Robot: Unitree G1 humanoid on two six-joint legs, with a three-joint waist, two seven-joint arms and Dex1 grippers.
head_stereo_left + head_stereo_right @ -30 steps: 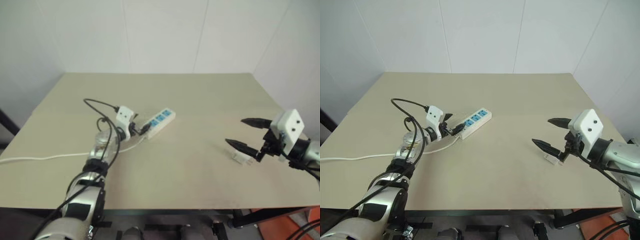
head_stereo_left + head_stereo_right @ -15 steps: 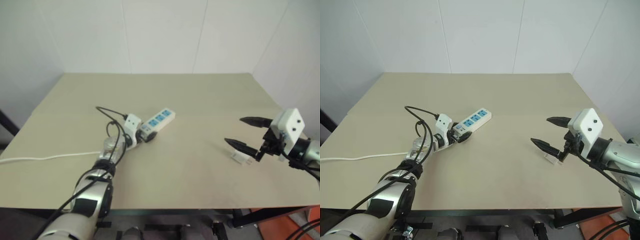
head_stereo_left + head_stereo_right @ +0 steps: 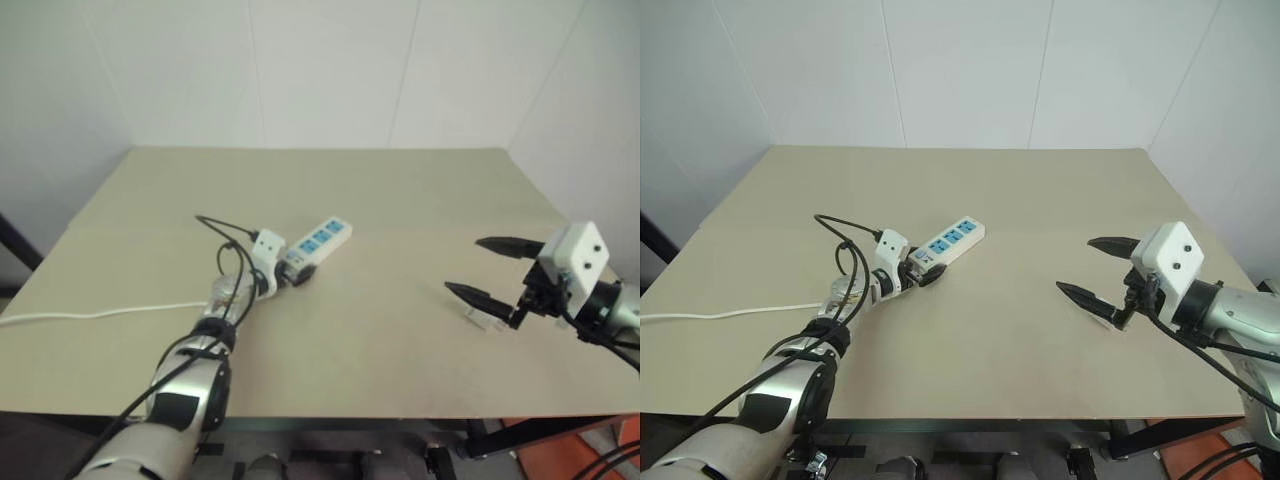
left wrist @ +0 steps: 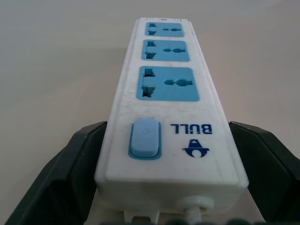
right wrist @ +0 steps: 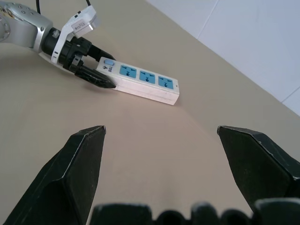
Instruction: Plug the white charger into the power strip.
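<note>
my left gripper stands spread around the switch end of the long white power strip with 3 blue sockets. my right gripper hangs wide, empty, above the small white charger on the beige table. nothing gripped or plugged yet.

The left gripper straddles the switch end of the power strip on the desk.
</note>
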